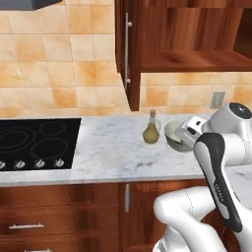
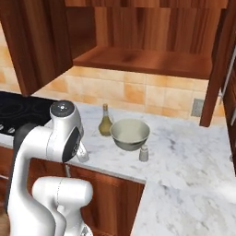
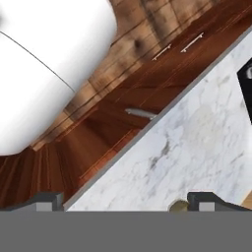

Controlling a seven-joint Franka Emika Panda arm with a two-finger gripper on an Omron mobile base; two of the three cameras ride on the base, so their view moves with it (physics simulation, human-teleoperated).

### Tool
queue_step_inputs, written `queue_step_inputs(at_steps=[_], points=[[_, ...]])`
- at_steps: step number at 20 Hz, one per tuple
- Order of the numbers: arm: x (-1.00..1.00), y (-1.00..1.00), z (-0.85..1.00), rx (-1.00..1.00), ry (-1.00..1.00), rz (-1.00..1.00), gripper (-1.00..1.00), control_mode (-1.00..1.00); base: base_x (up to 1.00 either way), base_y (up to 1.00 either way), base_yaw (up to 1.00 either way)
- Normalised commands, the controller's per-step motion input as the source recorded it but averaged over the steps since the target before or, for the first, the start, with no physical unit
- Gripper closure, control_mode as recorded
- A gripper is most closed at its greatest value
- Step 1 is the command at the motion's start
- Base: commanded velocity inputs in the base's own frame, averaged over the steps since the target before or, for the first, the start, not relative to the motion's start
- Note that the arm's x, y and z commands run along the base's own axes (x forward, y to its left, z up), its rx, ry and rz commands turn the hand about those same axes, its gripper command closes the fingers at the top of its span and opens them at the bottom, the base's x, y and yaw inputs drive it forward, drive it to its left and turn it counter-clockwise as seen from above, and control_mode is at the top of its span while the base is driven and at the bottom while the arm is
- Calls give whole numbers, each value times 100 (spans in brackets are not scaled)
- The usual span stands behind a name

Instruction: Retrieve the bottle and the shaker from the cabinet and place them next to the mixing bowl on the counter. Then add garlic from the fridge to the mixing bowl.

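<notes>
Right base view: marble counter (image 2: 184, 156), tan tile backsplash (image 2: 138, 92), cabinet (image 2: 138, 60) open; tool (image 3: 125, 203) spread, empty.

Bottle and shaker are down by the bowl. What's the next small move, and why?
Probably pull the arm back and turn toward the fridge for garlic. The bottle and shaker already stand beside the bowl on the counter, and the gripper is open and holds nothing.

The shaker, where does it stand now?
In the right base view the shaker stands on the counter, just in front of the mixing bowl.
</notes>
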Motion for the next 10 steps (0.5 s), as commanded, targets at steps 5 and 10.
queue_step_inputs(at_steps=[5, 10], points=[[0, 0, 0, 0, 0, 0, -100, 100, -29, 8, 35], [0, 0, 0, 0, 0, 0, -100, 100, -21, 6, 37]])
